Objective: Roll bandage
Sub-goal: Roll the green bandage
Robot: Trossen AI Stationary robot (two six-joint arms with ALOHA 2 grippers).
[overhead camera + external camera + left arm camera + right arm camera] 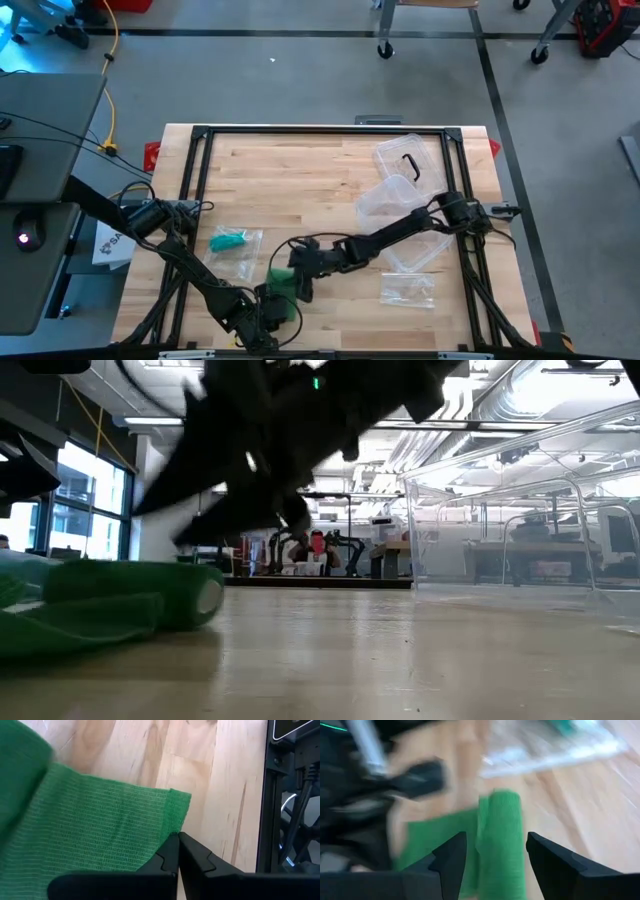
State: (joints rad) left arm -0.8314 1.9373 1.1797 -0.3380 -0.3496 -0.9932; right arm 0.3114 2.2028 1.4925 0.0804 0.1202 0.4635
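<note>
While the left end effector [178, 851] pinches the green bandage [95, 830], the right end effector [495, 855] gapes around its roll.

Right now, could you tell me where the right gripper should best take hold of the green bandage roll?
Probably across the rolled cylinder of the green bandage roll, from above, one finger on each curved side. It lies on its side between the open right gripper, while the left gripper pinches the loose tail.

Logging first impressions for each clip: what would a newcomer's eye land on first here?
The bright green bandage near the table's front edge, where both arms meet. The left gripper has its jaws shut on the loose bandage edge, while the right gripper holds its jaws open around the rolled part. Behind them, clear plastic containers sit on the right side, and a teal item in a bag lies to the left.
</note>
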